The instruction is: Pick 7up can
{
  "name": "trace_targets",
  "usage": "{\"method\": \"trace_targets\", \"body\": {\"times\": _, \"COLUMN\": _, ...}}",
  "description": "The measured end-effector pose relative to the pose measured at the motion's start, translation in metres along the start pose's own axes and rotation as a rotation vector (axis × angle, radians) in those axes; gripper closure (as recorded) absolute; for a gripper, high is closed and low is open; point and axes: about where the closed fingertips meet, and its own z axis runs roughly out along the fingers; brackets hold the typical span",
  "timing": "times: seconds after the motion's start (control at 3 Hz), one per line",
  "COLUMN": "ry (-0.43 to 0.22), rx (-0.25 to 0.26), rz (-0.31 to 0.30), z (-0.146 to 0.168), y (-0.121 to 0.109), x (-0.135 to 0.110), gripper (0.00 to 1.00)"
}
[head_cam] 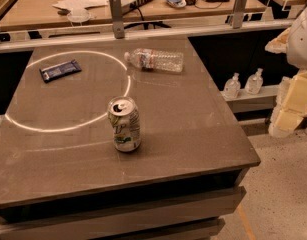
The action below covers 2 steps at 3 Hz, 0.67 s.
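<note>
Whether the jaws are released or clenched, you cannot tell. Your gripper [293,104] hangs at the right edge, beyond the table [203,134] and well apart from the can [124,124]. The can stands upright near the table's front. A bottle [155,60] lies behind it, and a snack bar [60,70] lies far left.
</note>
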Motion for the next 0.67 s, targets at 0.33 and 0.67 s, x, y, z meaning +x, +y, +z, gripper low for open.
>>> {"method": "trace_targets", "body": {"times": 0.33, "ry": 0.000, "rx": 0.000, "rz": 0.000, "z": 0.0000, "y": 0.0000, "x": 0.0000, "gripper": 0.00}}
{"method": "trace_targets", "body": {"times": 0.67, "ry": -0.055, "rx": -0.009, "rz": -0.007, "z": 0.0016, "y": 0.0023, "x": -0.0049, "gripper": 0.00}}
